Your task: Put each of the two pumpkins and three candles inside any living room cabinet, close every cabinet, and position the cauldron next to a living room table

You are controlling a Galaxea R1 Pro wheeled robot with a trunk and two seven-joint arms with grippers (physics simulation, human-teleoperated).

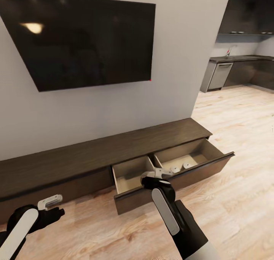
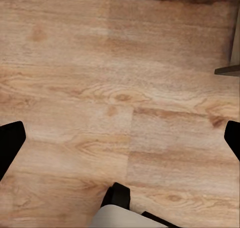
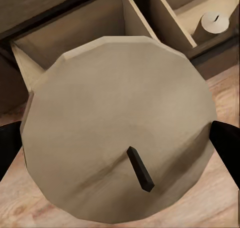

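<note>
The long, low dark-brown cabinet (image 1: pixel 95 153) runs along the wall with two drawers pulled out side by side. My right gripper (image 1: pixel 158 173) (image 3: pixel 120 148) is shut on a pale beige candle (image 3: pixel 120 128) with a short black wick, held over the front edge of the left open drawer (image 1: pixel 129 172). Two more candles (image 1: pixel 175 169) (image 1: pixel 187 165) lie in the right open drawer (image 1: pixel 190 155); one of them (image 3: pixel 215 22) appears in the right wrist view. My left gripper (image 1: pixel 49 202) (image 2: pixel 120 138) hangs open above bare wood floor in front of the cabinet's closed left part.
A large black TV (image 1: pixel 80 39) hangs on the wall above the cabinet. Past the wall's corner on the right, the wood floor (image 1: pixel 239 122) leads to a kitchen with dark grey cupboards (image 1: pixel 249 8) and a dishwasher (image 1: pixel 220 76).
</note>
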